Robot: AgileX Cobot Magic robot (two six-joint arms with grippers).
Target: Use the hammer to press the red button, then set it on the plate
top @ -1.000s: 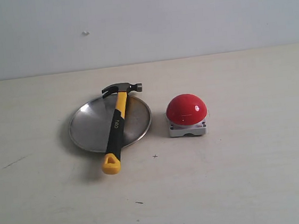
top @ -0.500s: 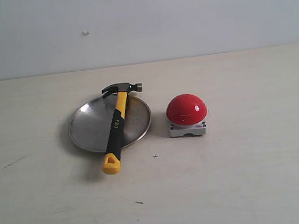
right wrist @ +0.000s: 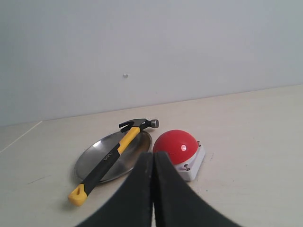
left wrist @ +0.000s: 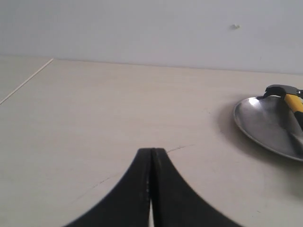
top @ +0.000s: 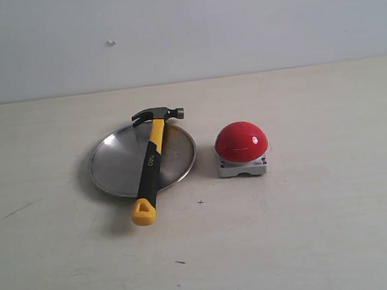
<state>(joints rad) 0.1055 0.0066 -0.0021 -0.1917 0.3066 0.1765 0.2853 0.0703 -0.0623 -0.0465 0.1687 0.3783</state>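
Note:
The hammer (top: 151, 164) lies across the silver plate (top: 116, 165), its dark head over the far rim and its yellow looped end above the table past the near rim. The red button (top: 240, 141) sits on its grey base just right of the plate. Neither gripper appears in the exterior view. My left gripper (left wrist: 152, 151) is shut and empty, well away from the plate (left wrist: 265, 124) and the hammer (left wrist: 289, 97). My right gripper (right wrist: 153, 155) is shut and empty, back from the hammer (right wrist: 110, 159), the plate (right wrist: 92, 161) and the button (right wrist: 174, 146).
A pale wooden table (top: 313, 229) carries everything, with a plain grey wall behind. A few small dark marks dot the table near its front. The table's left edge (left wrist: 26, 80) shows in the left wrist view.

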